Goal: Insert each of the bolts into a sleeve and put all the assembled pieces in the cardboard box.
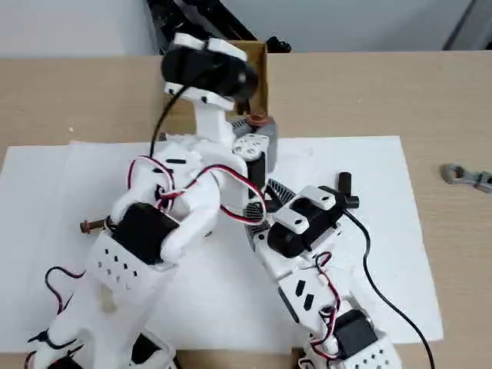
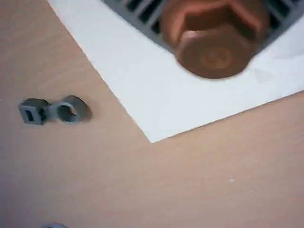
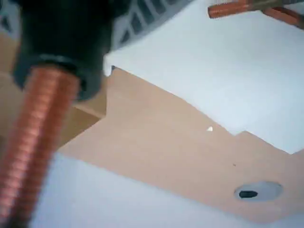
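The left jaws clamp a bolt (image 2: 209, 42) by the neck with its head left free. It sits at upper centre of the high view, just beside the cardboard box (image 1: 260, 73), probably to steer it. The right jaws seem closed on a black sleeve (image 3: 61, 42), likely bracing it while a threaded shank (image 3: 33, 142) pokes through. The bolt is coppery, hex-headed and finely threaded.

Open white paper (image 1: 46, 200) at left and far right, one arm (image 1: 207, 146) stretched up mid-frame to the cardboard box (image 1: 260, 73), another arm (image 1: 304, 231) crowding it from lower right, loose bolt (image 1: 94, 225) at left, black sleeve (image 1: 346, 188) right of centre, grey metal fitting (image 1: 465, 177) near right edge.
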Available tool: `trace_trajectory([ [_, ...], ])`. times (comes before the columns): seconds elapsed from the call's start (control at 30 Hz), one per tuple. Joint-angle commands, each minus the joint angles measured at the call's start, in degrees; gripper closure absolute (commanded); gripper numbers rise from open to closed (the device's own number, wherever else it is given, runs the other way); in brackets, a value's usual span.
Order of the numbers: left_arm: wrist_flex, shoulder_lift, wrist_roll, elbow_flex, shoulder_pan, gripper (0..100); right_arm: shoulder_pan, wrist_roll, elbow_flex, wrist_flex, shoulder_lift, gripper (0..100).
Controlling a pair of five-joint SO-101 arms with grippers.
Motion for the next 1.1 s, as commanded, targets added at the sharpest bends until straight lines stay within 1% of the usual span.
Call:
trace_trajectory([
  [0.0, -1.3, -1.8, 0.3, 0.3, 1.2, 100, 0.0, 0.3, -0.9, 0.0, -0.4, 99.5],
  [0.2, -1.3, -2.4, -1.5, 3.6, -0.1, 100, 0.0, 0.3, -0.9, 0.0, -0.4, 99.5],
  [0.3, -1.5, -2.4, -1.4, 3.3, -2.0, 100, 0.0, 0.3, -0.8, 0.0, -0.4, 99.5],
  [0.6, -1.2, -2.4, -1.1, -5.5, -1.9, 100, 0.0, 0.3, -0.8, 0.0, -0.4, 99.5],
  [0.67, -1.2, -2.3, 0.7, -6.0, -1.9, 100, 0.0, 0.3, -0.8, 0.0, -0.4, 99.5],
  [0.77, -1.2, -1.8, 2.1, -5.8, -1.9, 100, 0.0, 0.3, -0.8, 0.0, -0.4, 99.5],
  [1.07, -1.4, -2.3, 2.3, -0.7, -1.9, 100, 0.0, 0.3, -0.8, 0.0, -0.4, 99.5],
])
